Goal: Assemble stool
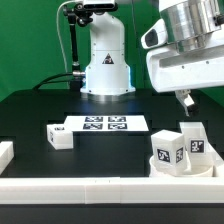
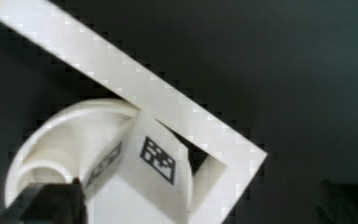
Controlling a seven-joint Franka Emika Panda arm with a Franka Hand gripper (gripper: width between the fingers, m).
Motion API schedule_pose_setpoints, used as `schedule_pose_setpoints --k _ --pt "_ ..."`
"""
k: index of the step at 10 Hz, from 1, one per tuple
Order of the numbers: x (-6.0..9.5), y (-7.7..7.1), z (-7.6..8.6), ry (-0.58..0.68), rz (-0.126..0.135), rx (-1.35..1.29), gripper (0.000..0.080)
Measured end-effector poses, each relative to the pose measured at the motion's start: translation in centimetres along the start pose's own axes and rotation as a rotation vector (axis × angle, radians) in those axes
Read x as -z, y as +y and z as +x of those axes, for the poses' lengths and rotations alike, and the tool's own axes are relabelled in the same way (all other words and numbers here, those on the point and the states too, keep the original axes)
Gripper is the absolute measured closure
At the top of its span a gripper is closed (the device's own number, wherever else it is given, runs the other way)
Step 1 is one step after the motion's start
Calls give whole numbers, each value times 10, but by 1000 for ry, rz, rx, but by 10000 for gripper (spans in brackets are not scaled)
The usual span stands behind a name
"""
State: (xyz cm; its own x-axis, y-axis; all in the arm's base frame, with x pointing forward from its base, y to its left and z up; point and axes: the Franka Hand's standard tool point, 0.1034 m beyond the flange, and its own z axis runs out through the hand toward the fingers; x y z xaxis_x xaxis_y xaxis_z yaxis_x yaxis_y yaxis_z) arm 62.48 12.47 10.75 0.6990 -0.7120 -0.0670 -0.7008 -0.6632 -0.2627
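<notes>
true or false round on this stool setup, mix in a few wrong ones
1. The gripper is clamped on a leg. False: it hangs open above the tagged stool parts, holding nothing.
2. A loose leg lies on the table, to the exterior view's left of the marker board. True.
3. The marker board has a leg resting on it. False: it carries only its tags; the loose leg lies beside it.
4. The tagged stool parts stand grouped at the exterior view's right, close to the front rail. True.
</notes>
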Motion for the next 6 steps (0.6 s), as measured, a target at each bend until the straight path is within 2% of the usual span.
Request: schedule_pose_setpoints --k 2,6 --pt "3 -5 0 -7 -35 193 151" --pt "3 -6 2 -8 -36 482 151"
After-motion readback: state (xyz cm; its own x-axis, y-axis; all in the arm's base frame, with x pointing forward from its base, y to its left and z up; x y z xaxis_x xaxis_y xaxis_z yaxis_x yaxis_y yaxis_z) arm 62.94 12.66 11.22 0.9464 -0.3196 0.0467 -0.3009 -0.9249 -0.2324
